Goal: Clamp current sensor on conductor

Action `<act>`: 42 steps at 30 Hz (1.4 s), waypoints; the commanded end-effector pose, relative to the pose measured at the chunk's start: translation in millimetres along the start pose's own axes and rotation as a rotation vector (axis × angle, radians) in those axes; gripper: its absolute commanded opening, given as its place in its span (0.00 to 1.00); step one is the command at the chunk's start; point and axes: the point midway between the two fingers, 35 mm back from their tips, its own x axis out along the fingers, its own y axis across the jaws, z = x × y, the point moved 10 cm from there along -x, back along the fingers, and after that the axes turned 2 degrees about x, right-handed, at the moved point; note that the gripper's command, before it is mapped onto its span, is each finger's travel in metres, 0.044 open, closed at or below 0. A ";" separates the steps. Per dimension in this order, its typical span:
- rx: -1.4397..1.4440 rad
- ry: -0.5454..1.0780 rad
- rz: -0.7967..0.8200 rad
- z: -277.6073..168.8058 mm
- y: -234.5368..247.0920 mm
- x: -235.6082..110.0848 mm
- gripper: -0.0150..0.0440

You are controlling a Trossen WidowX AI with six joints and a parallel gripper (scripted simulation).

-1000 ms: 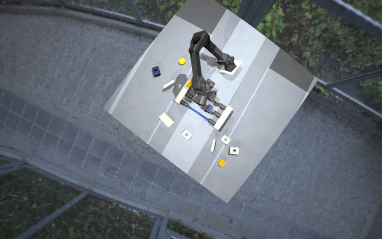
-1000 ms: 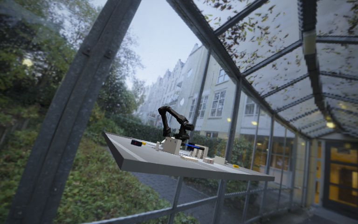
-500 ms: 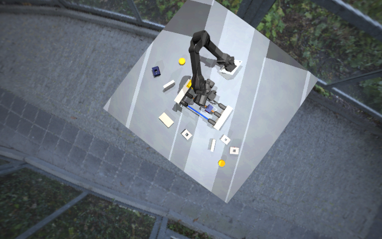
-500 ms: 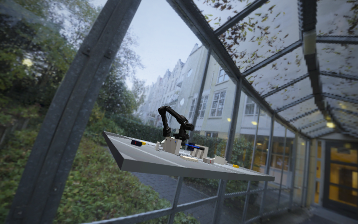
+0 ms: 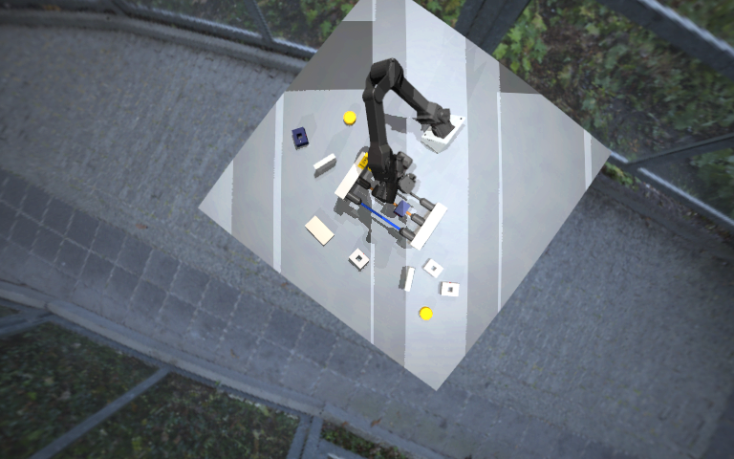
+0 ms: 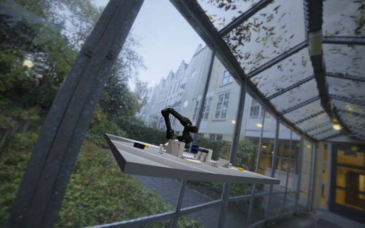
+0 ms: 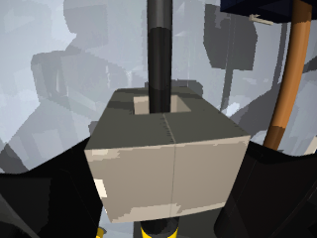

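The beige current sensor [image 7: 144, 183] sits round the black conductor [image 7: 159, 59] [image 5: 414, 194], which passes through its window in the wrist view. Its halves meet along a thin seam, and it is slightly tilted. My gripper [image 7: 157, 130] is slightly open, its dark fingers on either side of the sensor, very close to its faces. A yellow marker [image 5: 363, 161] stands at the left end support; its lettering is too small to read. No arrow shows on the sensor's visible faces. The arm hides the sensor in the top view.
A navy sensor [image 5: 401, 208] [image 7: 277, 10] is on the neighbouring orange conductor. A blue conductor [image 5: 380, 216] runs parallel. White supports [image 5: 343, 189] [image 5: 430, 226] hold the ends. A cream plate [image 5: 319, 229], yellow discs [image 5: 349, 117] [image 5: 425, 313] and several small blocks lie around.
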 end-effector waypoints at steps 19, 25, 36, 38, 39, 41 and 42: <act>0.001 0.000 0.001 -0.1 0.0 -0.1 0.70; 0.001 0.000 0.001 -0.1 0.0 -0.1 0.79; 0.001 0.000 0.001 -0.1 0.0 -0.1 1.00; 0.001 0.000 0.001 -0.1 0.0 -0.1 1.00; 0.001 -0.001 0.000 0.5 -0.4 -2.4 1.00; 0.000 -0.006 -0.002 4.8 -3.0 -21.2 1.00; -0.001 -0.008 -0.004 8.1 -4.0 -36.3 1.00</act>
